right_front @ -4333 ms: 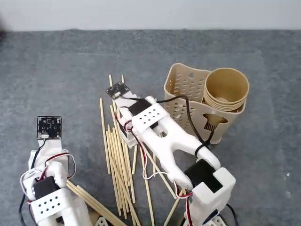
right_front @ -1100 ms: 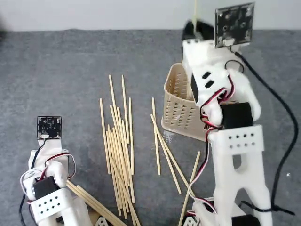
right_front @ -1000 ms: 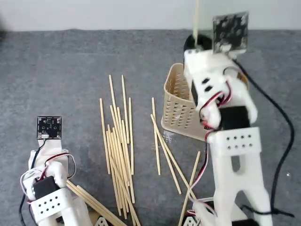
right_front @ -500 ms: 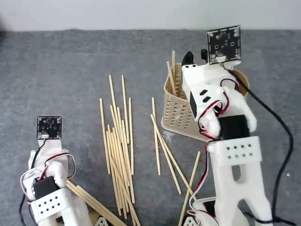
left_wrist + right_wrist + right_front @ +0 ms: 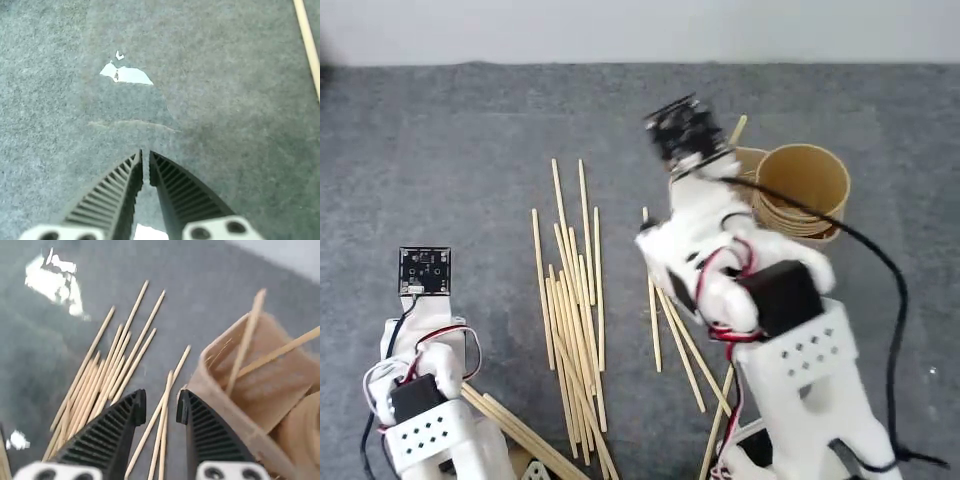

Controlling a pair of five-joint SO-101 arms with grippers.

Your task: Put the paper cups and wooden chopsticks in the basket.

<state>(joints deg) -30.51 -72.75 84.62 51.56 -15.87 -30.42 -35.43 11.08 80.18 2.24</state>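
in the high view the left arm (image 5: 420, 420) sits at the lower left of the frame, on the grey bench (image 5: 440, 150), seen from behind. its wrist view gives the front end: the left jaws are closed to a thin slit with nothing between them. they hover over bare bench, with a white patch (image 5: 127, 75) ahead of them and one stick (image 5: 309, 47) off to the side.

the loose wooden chopsticks (image 5: 570, 300) lie left of centre in a long bundle. a few more are fanned out at the centre, and a few lie at the bottom edge by the left arm. there are more than a dozen in all, too overlapped for an exact count.

the right arm (image 5: 770, 320) fills the centre right and covers most of the one basket (image 5: 748, 158). a stick tip (image 5: 736, 130) rises above the basket's rim.

the right wrist view looks into the basket (image 5: 270, 400), where two chopsticks (image 5: 245, 345) lean against the wall. the right jaws are apart and hold nothing, and they hang above the loose sticks (image 5: 100, 380) just beside the basket.

at the upper right of the high view, the paper cups (image 5: 805, 185) stand nested as one stack in the basket's far compartment. several rims show, but i cannot tell the exact number. the edge of the stack (image 5: 305, 435) also appears in the right wrist view.
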